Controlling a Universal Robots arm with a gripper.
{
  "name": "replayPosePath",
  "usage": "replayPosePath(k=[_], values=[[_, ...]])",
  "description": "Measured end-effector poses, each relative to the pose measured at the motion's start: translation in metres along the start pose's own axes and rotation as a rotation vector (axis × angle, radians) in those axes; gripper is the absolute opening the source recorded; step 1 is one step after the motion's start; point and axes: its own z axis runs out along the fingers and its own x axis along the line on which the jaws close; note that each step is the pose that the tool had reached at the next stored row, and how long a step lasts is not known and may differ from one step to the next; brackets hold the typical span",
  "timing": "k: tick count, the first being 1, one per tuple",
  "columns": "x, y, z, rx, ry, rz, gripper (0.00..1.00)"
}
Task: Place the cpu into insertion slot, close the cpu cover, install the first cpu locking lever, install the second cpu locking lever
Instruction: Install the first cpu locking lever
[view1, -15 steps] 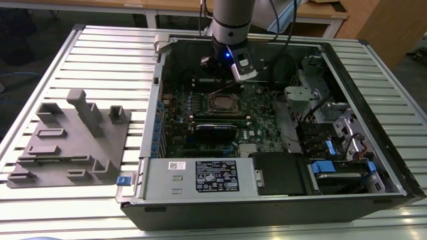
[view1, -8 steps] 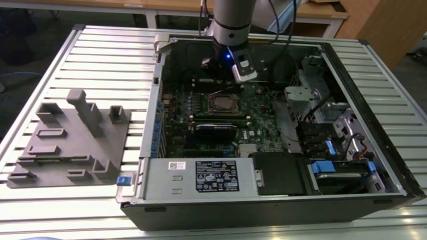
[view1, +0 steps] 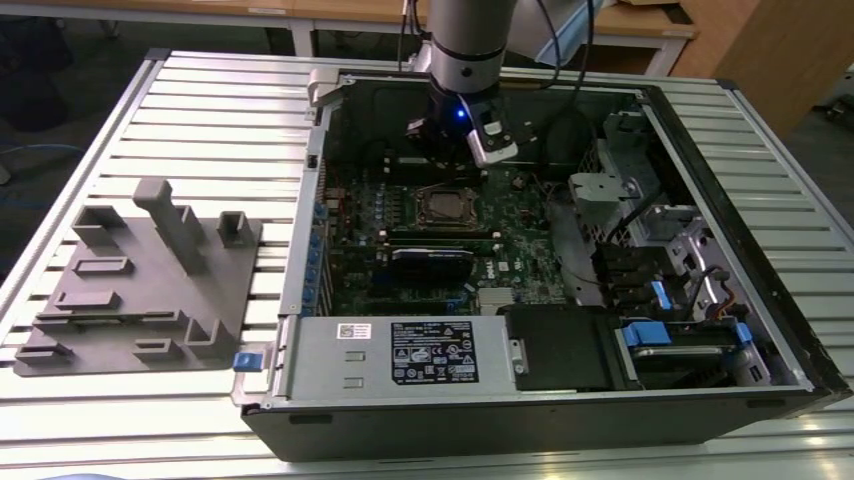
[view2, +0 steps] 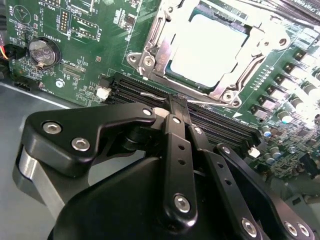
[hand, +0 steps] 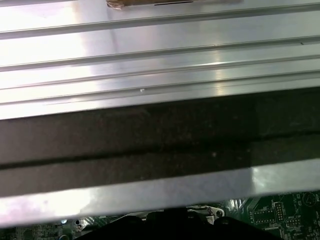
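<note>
Hovering beside the cpu cover (view2: 207, 50), gripper (view2: 176, 107) pressed together, empty; cpu (view2: 207, 47) seated beneath the frame.

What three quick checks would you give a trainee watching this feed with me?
1. True or false: the cpu sits on the green motherboard inside the open case.
2. The claw is nearest to: A) the grey fixture on the table, B) the long black memory slots beside the cpu, C) the labelled power supply.
3. Fill in: the cpu cover lies ____ around the cpu, whose silvery top shows through the cover's window.

Key: 1 true; 2 B; 3 down.
</note>
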Motion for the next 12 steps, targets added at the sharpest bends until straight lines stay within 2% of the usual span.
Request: replayPosePath(k=[2, 4, 9, 12], values=[[0.0001, 0.0014, 0.0007, 0.0006, -0.0002, 0.0, 0.11], [0.0, 0.0021, 0.0013, 0.0043, -0.0009, 0.002, 0.11], [-0.0003, 0.0024, 0.0031, 0.0093, -0.0094, 0.062, 0.11], [-0.0004, 0.0024, 0.0031, 0.0095, -0.0097, 0.064, 0.11]])
